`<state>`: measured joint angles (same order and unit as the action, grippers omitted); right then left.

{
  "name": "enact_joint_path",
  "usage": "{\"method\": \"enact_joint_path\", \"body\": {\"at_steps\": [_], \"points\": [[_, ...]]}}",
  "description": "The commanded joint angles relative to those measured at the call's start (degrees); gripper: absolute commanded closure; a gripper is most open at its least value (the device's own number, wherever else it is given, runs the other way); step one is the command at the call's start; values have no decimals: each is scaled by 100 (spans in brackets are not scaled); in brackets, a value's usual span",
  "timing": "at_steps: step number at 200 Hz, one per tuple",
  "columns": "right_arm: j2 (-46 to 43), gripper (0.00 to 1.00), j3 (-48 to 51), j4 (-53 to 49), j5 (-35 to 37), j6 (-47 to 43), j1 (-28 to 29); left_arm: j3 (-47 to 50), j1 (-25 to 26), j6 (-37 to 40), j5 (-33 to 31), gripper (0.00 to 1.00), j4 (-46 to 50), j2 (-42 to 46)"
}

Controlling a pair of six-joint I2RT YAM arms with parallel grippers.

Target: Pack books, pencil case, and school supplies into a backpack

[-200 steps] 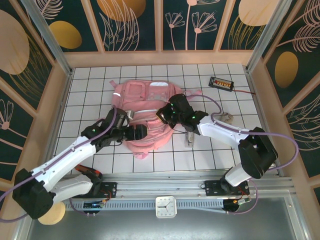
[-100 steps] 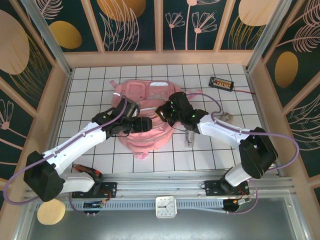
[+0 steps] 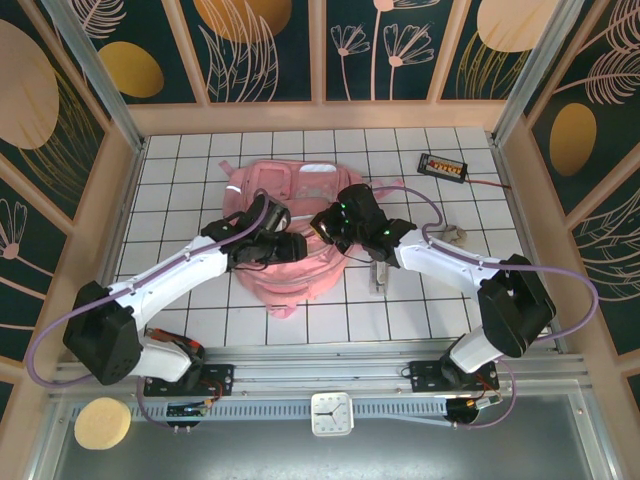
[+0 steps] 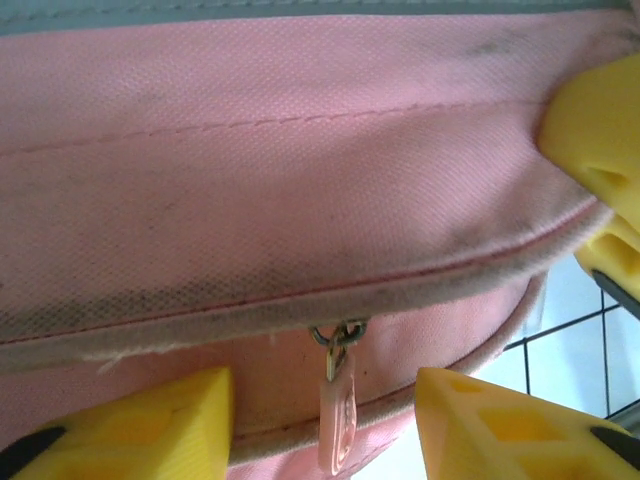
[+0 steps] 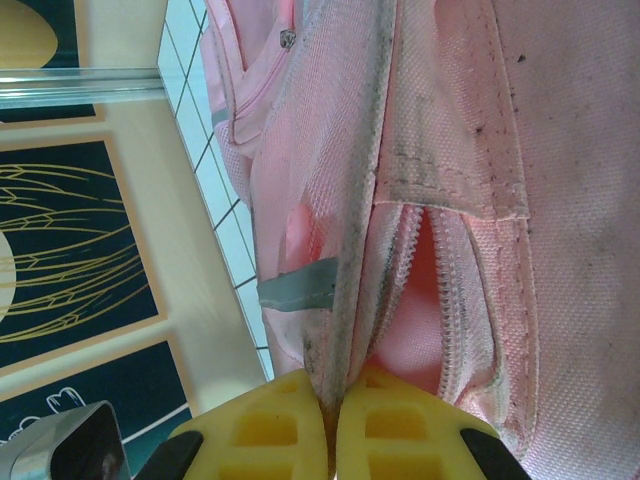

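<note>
The pink backpack (image 3: pixel 290 215) lies in the middle of the tiled table. My right gripper (image 3: pixel 330 226) is shut on its grey-pink piped edge (image 5: pixel 350 300), beside an unzipped opening (image 5: pixel 425 290); in the right wrist view the gripper (image 5: pixel 335 405) pinches that rim tightly. My left gripper (image 3: pixel 291 247) is at the backpack's front face. Its yellow fingers (image 4: pixel 150 425) stand apart on either side of a small pink zipper pull (image 4: pixel 338 415) and do not touch it, so the left gripper (image 4: pixel 324 400) is open. Books, pencil case and school supplies are hidden.
A small black device with orange dots (image 3: pixel 443 165) and its wire lie at the back right. A small grey object (image 3: pixel 452 236) and a thin metallic piece (image 3: pixel 380 276) lie right of the backpack. Wooden walls enclose the table (image 3: pixel 180 160).
My left arm has swung up and to the right onto the backpack's front, and its jaws have narrowed around the zipper pull. The right gripper has kept its hold without moving.
</note>
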<state>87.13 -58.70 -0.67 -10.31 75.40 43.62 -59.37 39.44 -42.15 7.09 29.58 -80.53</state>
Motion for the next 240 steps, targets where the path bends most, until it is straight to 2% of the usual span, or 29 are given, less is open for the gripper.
{"method": "enact_joint_path", "body": {"at_steps": [1, 9, 38, 62, 82, 113, 144, 164, 187, 214, 240], "points": [[-289, 100, -254, 351, 143, 34, 77, -129, 46, -95, 87, 63, -288, -89], [-295, 100, -248, 348, 152, 36, 86, -127, 42, -138, 58, 68, -324, -102], [-370, 100, -230, 217, 210, -5, 70, -185, 46, -154, -113, 100, -154, -112], [-556, 100, -137, -66, 279, -115, -56, -335, 46, 155, -414, 100, 510, -58], [-785, 100, -15, -393, 318, -256, -269, -370, 35, 471, -946, 100, 1235, 91], [-1054, 100, 49, -903, 315, -620, -641, -47, -132, 811, -1592, 100, 1880, 426], [-1162, 100, 16, -1261, 143, -1055, -1035, 330, -1028, 1120, -1751, 100, 1972, 975], [-1133, 100, -26, -1410, -135, -1344, -1197, 438, -1549, 1456, -1791, 100, 1839, 988], [-1025, 100, -104, -1584, -400, -1685, -1579, 40, -1704, 1675, -2295, 100, 1734, 587], [-1002, 100, -197, -1613, -551, -1798, -1736, -100, -1993, 1842, -2376, 100, 1497, 93], [-901, 100, -368, -1409, -733, -1712, -1729, -75, -1997, 1785, -2520, 58, 1480, 335]]}}
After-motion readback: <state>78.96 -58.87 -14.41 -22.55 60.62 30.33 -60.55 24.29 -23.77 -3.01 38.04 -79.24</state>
